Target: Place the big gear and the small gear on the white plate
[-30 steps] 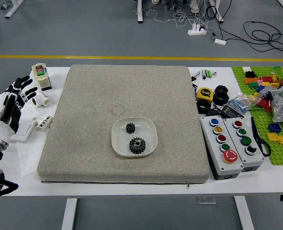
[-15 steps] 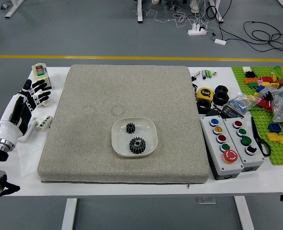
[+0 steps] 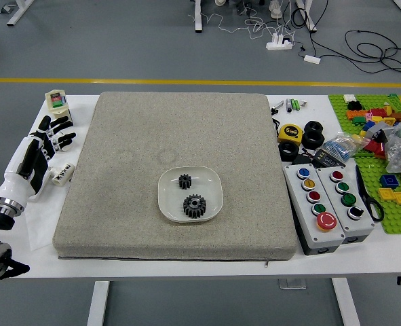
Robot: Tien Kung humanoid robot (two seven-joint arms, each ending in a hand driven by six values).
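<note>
Left robot hand: the robot hand (image 3: 40,155) is over the left side of the tabletop (image 3: 153,269), beside the grey mat (image 3: 129,153); its fingers are extended and spread apart, with nothing in its hold
Small gear: the small gear (image 3: 184,181) lies inside the white plate (image 3: 169,198), toward the far side
Big gear: the big gear (image 3: 195,206) lies in the same plate, nearer the robot; the gears are apart
Plate: it rests on the mat, well apart from the hand
Left side: a cream container (image 3: 59,109) stands beyond the hand; a white cylinder (image 3: 63,174) with dark lettering lies between hand and mat
Right side: a yellow tape measure (image 3: 290,133) lies beyond two button boxes (image 3: 309,204); farther right, coloured bricks (image 3: 389,181) sit on a green baseplate (image 3: 398,221)
</note>
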